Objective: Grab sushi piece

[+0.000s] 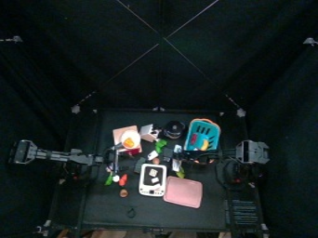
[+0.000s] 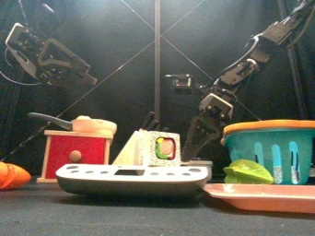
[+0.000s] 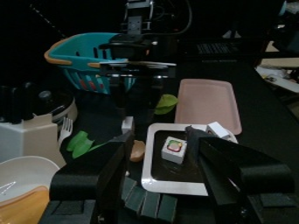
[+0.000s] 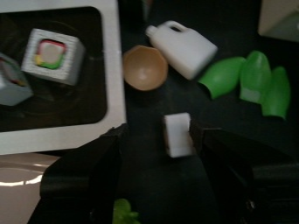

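The sushi piece (image 2: 157,147), a white rice block with a green and pink centre, stands on a white toy stove near the table's front. The right wrist view shows the sushi piece (image 4: 47,54) on the stove (image 4: 114,79). Beside that stove, my right gripper (image 4: 163,150) is open around a small white block (image 4: 177,136). In the front view the right gripper (image 2: 209,118) hangs behind the stove. My left gripper (image 3: 170,175) is open above and short of the sushi piece (image 3: 173,149), and it hangs high at the left (image 2: 43,55).
A teal basket (image 2: 274,147) stands at the right with a pink tray (image 2: 264,195) before it. A red and white box (image 2: 76,147) sits at the left. A white bottle (image 4: 184,48), a brown shell (image 4: 145,67) and green pieces (image 4: 251,79) lie by the stove.
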Available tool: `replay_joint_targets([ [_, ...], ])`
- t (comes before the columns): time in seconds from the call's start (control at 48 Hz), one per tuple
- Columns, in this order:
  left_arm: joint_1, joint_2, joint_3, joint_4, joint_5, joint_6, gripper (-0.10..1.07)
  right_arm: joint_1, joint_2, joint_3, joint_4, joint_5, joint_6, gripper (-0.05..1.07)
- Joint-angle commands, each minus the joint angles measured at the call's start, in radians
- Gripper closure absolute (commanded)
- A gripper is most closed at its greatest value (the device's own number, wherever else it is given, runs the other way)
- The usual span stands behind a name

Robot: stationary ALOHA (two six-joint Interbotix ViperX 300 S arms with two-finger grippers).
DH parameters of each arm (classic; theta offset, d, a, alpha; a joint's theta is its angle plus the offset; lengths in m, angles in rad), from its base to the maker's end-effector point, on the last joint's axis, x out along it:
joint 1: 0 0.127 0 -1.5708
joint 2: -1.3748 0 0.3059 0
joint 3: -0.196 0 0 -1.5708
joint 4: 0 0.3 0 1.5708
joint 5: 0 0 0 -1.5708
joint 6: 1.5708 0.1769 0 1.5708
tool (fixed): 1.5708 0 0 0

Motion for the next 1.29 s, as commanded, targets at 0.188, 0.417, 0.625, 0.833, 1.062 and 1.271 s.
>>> replay_joint_targets([
  [0.188, 0.002, 0.000, -0.011, -0.002, -0.009, 0.000, 0.10, 0.046, -0.034, -0.129, 0.084, -0.021, 0.006, 0.12],
  [0.417, 0.002, 0.000, -0.008, 0.000, -0.009, 0.000, 0.10, 0.038, -0.018, -0.213, 0.390, 0.064, 0.005, 0.11],
  [0.625, 0.002, 0.000, -0.008, 0.000, -0.009, 0.000, 0.10, 0.037, 0.058, -0.258, 0.482, 0.127, 0.006, 0.11],
  [0.833, 0.002, 0.000, -0.008, 0.000, -0.009, 0.000, 0.10, 0.021, 0.118, -0.328, 0.463, 0.209, 0.008, 0.11],
  [1.062, 0.002, 0.000, -0.008, 0.000, -0.005, 0.000, 0.10, 0.000, 0.127, -0.391, 0.446, 0.288, 0.012, 0.11],
  [1.271, 0.002, -0.002, -0.008, -0.002, -0.003, 0.000, 0.10, -0.029, 0.130, -0.420, 0.344, 0.396, 0.219, 0.11],
])
